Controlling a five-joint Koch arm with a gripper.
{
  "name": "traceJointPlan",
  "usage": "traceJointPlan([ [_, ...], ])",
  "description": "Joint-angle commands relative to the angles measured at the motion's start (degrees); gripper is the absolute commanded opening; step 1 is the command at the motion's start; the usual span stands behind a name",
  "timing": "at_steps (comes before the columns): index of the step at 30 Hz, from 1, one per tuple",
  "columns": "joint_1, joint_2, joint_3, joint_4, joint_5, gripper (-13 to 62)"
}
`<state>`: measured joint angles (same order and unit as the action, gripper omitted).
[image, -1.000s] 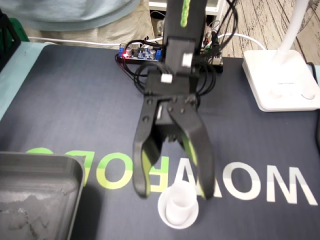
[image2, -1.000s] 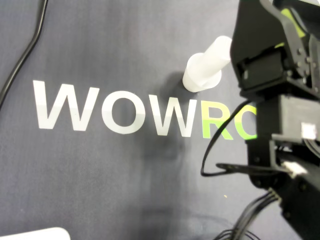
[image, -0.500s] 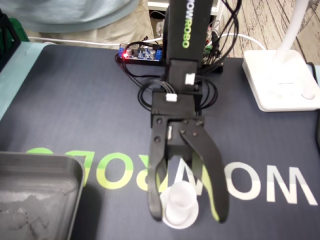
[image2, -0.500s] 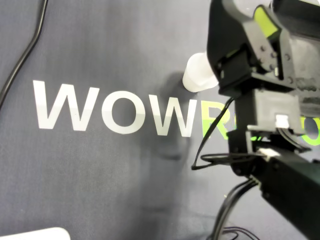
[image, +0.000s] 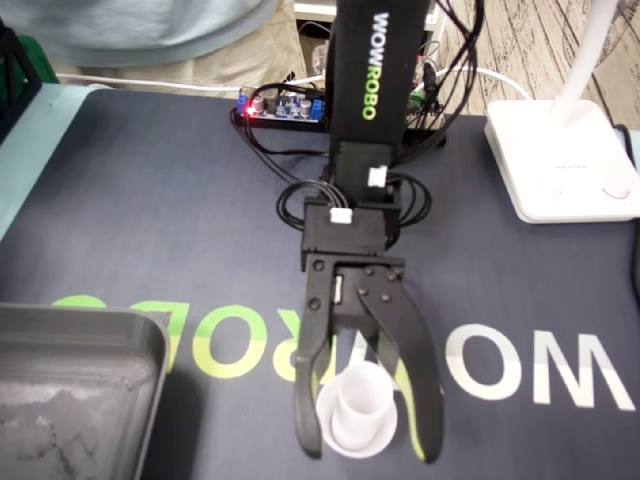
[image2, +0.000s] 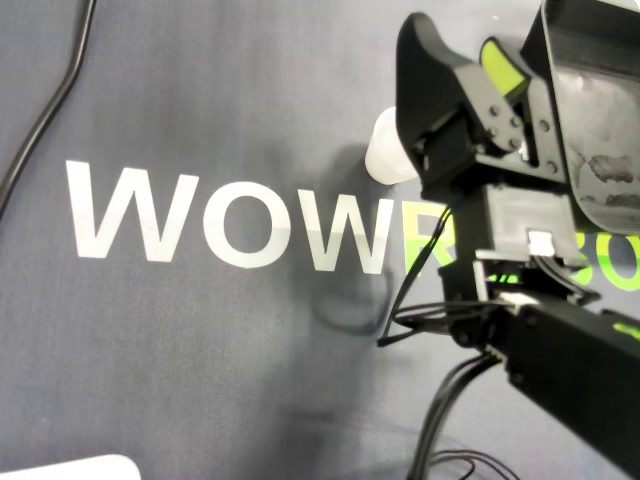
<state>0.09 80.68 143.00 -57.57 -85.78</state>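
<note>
Cup (image: 358, 408), white and upright, stands between the spread jaws of the gripper (image: 368, 450) on the dark tabletop (image: 150, 220), apparently not yet pinched. The step in hand looks like the grasp. Next, the jaws need to close squarely on its wall without tipping it.

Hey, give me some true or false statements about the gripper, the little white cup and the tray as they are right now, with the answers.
1. The black gripper is open, with one jaw on either side of the small white plastic cup. True.
2. The cup lies inside the grey metal tray. False: it stands on the dark mat, to the right of the tray in the fixed view.
3. The cup stands upright. True.
4. The white lamp base sits at the left edge of the fixed view. False: it is at the right edge, well apart from the cup.
</note>
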Motion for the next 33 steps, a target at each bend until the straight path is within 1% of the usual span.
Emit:
traceJointPlan([
  [1, 0.0, -0.4, -0.6, -4.2, -0.8, 33.5],
  [10, -0.3, -4.0, 0.3, -4.4, -2.4, 32.4],
  [14, -0.6, -4.5, 0.2, -4.3, -2.7, 30.1],
  [16, -0.9, -4.9, 0.0, -4.3, -2.7, 30.1],
  [20, -1.4, -5.1, 0.0, -4.2, -2.6, 24.4],
  [22, -1.6, -5.2, -0.1, -4.2, -2.6, 23.7],
  [25, -1.8, -5.4, -0.3, -4.2, -2.6, 19.9],
  [28, -1.8, -5.6, -0.7, -4.1, -2.6, 19.8],
  [31, -2.1, -5.8, -0.9, -4.1, -2.5, 15.2],
  [33, -2.1, -5.8, -1.0, -4.1, -2.4, 14.8],
])
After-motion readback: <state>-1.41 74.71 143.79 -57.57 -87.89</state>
